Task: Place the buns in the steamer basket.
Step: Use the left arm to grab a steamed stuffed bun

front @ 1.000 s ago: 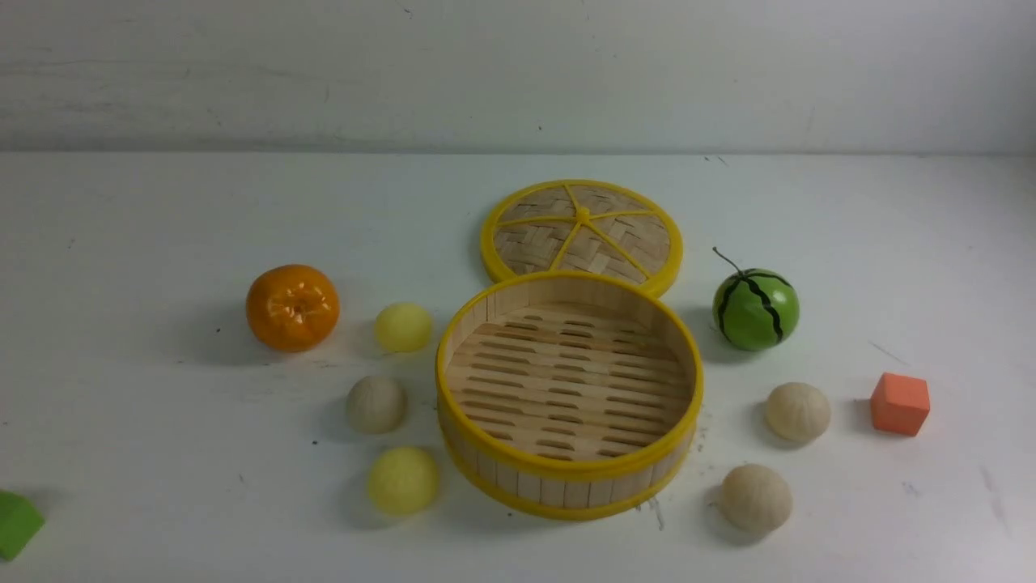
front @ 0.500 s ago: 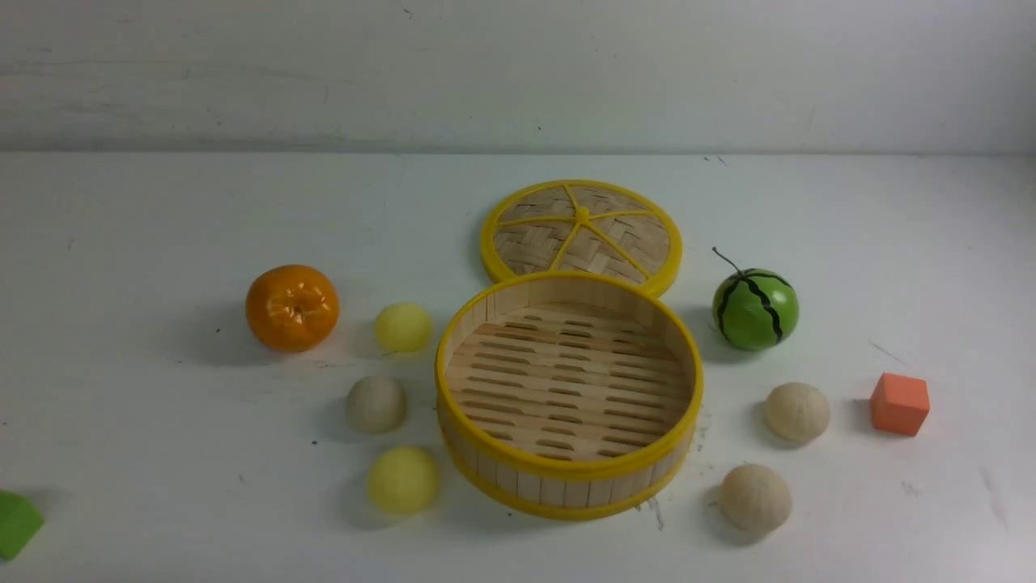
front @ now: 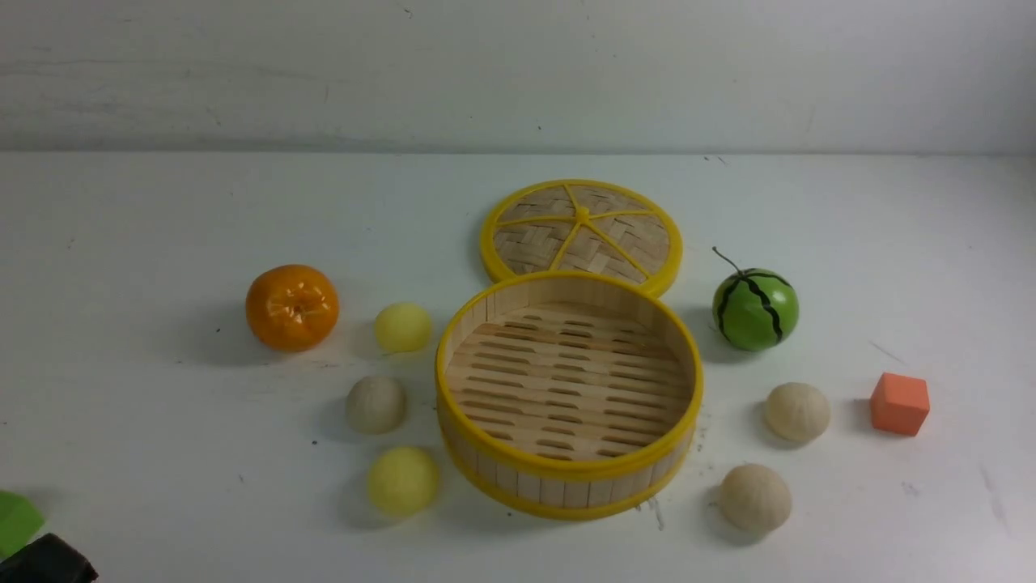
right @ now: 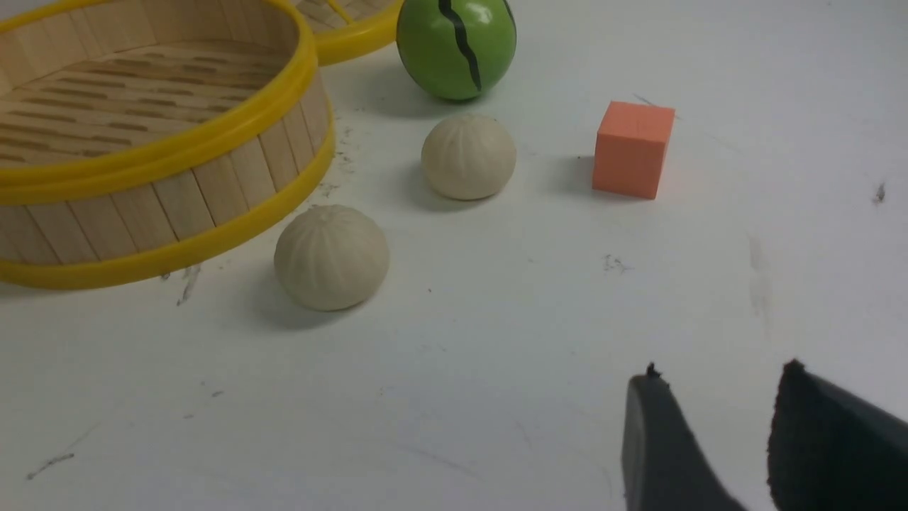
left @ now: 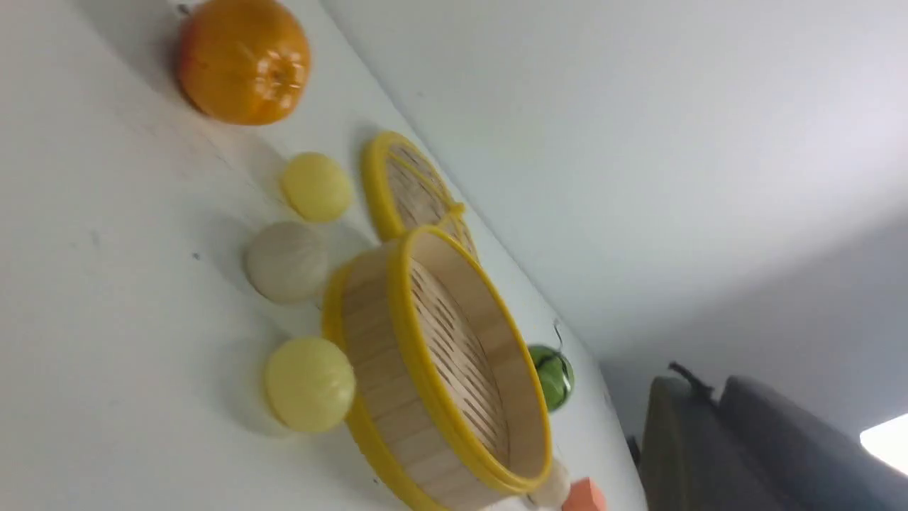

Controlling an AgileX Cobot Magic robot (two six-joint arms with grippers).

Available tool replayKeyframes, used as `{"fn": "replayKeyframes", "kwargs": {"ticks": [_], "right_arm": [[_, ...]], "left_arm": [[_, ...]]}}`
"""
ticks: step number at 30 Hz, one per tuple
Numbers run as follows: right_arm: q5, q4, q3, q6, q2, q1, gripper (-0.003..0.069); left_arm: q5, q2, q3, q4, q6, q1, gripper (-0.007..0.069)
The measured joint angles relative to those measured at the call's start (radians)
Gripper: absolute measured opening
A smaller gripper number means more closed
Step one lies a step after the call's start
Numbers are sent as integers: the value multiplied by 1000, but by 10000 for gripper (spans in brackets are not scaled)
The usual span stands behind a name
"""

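The steamer basket (front: pixel 566 488) stands empty mid-table, also seen in the left wrist view (left: pixel 383 397) and the right wrist view (right: pixel 177 199). Left of it lie two yellow buns (front: pixel 403 327) (front: pixel 402 480) and a pleated beige bun (front: pixel 376 404). Two more beige buns (front: pixel 797 411) (front: pixel 754 497) lie on its right. My left gripper (left: pixel 706 387) is shut on nothing, well short of those buns; a dark part of it (front: pixel 44 560) pokes in at the bottom left corner. My right gripper (right: pixel 720 372) is open and empty, short of the nearest beige bun (right: pixel 331 257).
The woven lid (front: pixel 581 231) lies flat behind the basket. An orange (front: pixel 292 307) sits far left, a green watermelon ball (front: pixel 755 308) to the right, an orange cube (front: pixel 899 403) further right. A green block (front: pixel 16 518) is at the near left edge.
A dark part of my left gripper has come into the front view's bottom left corner, by the green block. The buns and basket have not moved.
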Motion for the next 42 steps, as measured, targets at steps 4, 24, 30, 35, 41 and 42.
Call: {"fn": "replayKeyframes", "kwargs": {"ticks": [4,24,30,35,41,42], "right_arm": [[0,0,0,0,0,0,241],[0,0,0,0,0,0,241],[0,0,0,0,0,0,241],[0,0,0,0,0,0,241],[0,0,0,0,0,0,241],[0,0,0,0,0,0,241]], "left_arm": [[256,106,-177,7,119,0,-13],[634,1414,-795,475,238,-353,-13],[625,1563,-960,620,166,-438,-13],[566,1642,-1010,669,150,-438,-13],[475,1728,-1014,709,136,-438,56],[465,1749,-1014,722,127,-438,92]]}}
